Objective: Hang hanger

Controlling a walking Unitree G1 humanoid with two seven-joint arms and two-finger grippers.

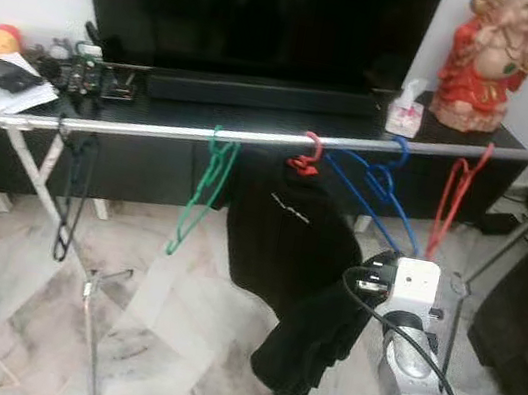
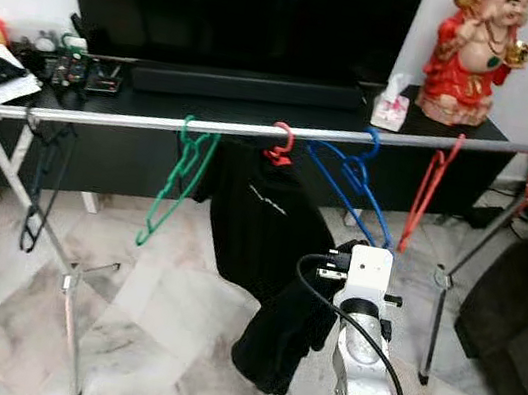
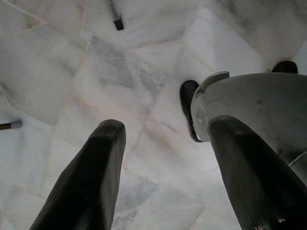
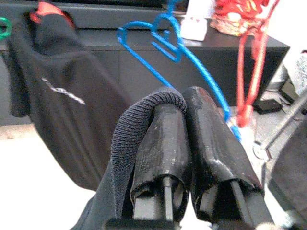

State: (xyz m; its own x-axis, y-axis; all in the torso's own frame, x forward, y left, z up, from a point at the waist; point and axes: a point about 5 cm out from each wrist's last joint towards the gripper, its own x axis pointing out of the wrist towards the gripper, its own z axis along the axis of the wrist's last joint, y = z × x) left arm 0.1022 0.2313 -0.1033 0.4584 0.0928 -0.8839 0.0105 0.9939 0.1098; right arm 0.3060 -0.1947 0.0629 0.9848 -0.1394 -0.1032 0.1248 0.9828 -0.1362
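A silver rail (image 1: 154,128) runs across the room and carries several hangers. A black shirt (image 1: 289,232) hangs from a small red hanger (image 1: 307,154) near the rail's middle. Right of it hang an empty blue hanger (image 1: 378,181) and an empty red hanger (image 1: 458,189). My right gripper (image 4: 184,103) is shut below the blue hanger (image 4: 158,36), with the ribbed edge of another black garment (image 4: 139,115) wrapped over one finger. The cloth is bunched beside my right arm (image 1: 410,354). My left gripper (image 3: 165,129) is open and hangs over the marble floor.
A green hanger (image 1: 207,188) and a black hanger (image 1: 72,196) hang further left on the rail. Behind stands a black TV stand (image 1: 257,115) with a red statue (image 1: 485,57) and a tissue box (image 1: 405,115). A dark sofa (image 1: 527,323) is at the right. The rack's legs (image 1: 94,331) stand on the floor.
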